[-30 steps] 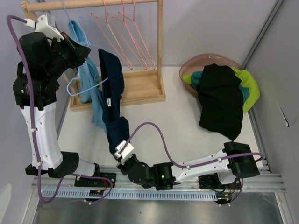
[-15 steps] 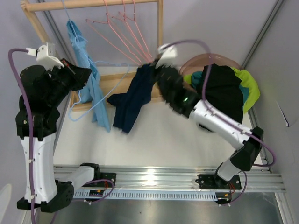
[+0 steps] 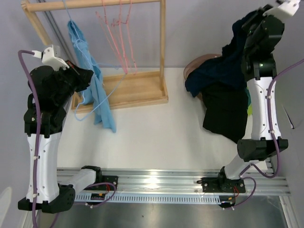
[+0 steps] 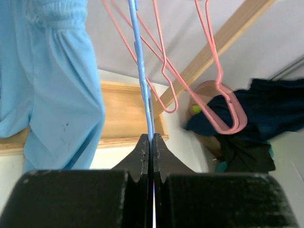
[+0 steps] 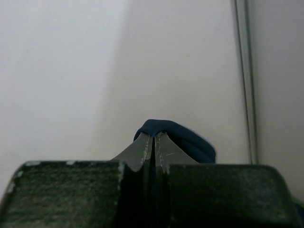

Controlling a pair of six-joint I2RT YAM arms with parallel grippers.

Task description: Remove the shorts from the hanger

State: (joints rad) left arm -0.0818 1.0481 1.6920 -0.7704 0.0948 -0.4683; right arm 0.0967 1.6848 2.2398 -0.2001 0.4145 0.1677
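L gripper (image 4: 151, 142): jaws pinched together on the wire of the blue hanger (image 4: 140, 71). The wire runs straight up from betw. the tips. Top cam: L arm upright at table's left side, wrist close to the wooden rack (image 3: 163, 47). Hanger's lower loop sticks out over the rack base.

Light blue shorts (image 3: 99, 102): on the blue hanger at the rail's left end, draped down. Hem hangs past the base's front edge, over the table (image 3: 156, 128). L wrist cam: fabric fills the left side, just beside the wire.

Pink hangers (image 3: 121, 38): bare, bunched on the rail to the right of the blue one.

R gripper (image 5: 154, 142): jaws closed tight, a fold of the navy shorts (image 5: 183, 140) nipped betw. the tips, plain wall behind. Top cam: R arm stretched high at far right. Navy shorts dangle from it, off the rack and well apart from it. Lower end hangs over the pinkish bowl (image 3: 199, 61). Can't tell if it touches the pile there.

Black shorts (image 3: 225, 111): in the bowl, spilling over the near rim toward the table.

Lime green shorts (image 3: 249, 110): only a sliver shows, beside the R arm's link.

Teal shorts (image 4: 221, 165): small patch under the black, seen from L wrist cam, mostly hidden.
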